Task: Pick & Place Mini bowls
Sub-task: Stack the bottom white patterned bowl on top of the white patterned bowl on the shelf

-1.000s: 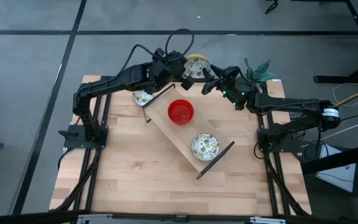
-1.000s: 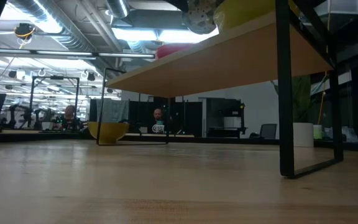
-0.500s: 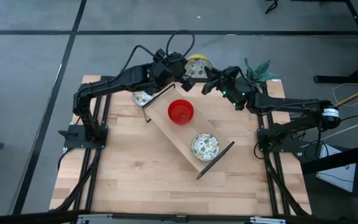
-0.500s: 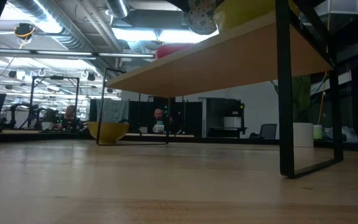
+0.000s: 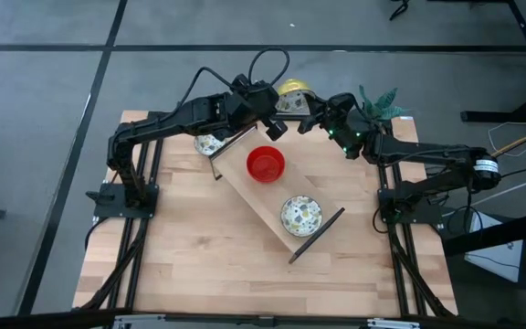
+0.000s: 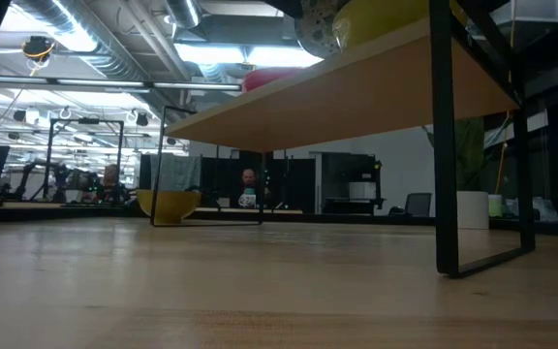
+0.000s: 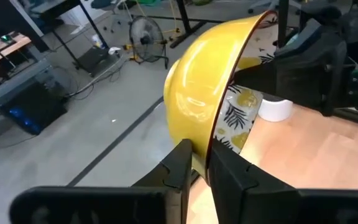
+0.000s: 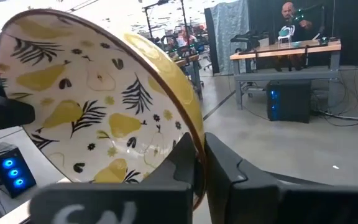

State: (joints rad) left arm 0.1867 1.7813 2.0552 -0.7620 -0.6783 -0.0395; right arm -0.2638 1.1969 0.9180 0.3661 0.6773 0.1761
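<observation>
Right jaws: the right gripper (image 8: 199,163) is pinching the rim of the yellow bowl (image 5: 290,90); a second ago it was spread wide, so this grip is new.
Left jaws: the left gripper (image 7: 199,163) has its fingers on either side of the same bowl's rim, loosened a little from the tight pinch of a moment ago.
Held bowl: tipped on edge between the two grippers, above the far edge of the counter (image 5: 199,247), its yellow outside toward the left wrist and its pear-and-leaf inside toward the right wrist.
What changed: the bowl has shifted slightly right and the right arm has closed in on it; this looks like a hand-over from left to right, just at the point where both arms share the rim.
Meaning for the task: the left jaws likely need to let go fully before the right arm can carry the bowl off.
Shelf: a wooden shelf (image 5: 245,178) lies slantwise mid-counter, carrying a red bowl (image 5: 266,164) at its far end and a patterned bowl (image 5: 300,215) at its near end.
Further out: another patterned bowl (image 5: 210,143) sits on the counter just left of the shelf; a plant (image 5: 380,102) stands at the far right.
</observation>
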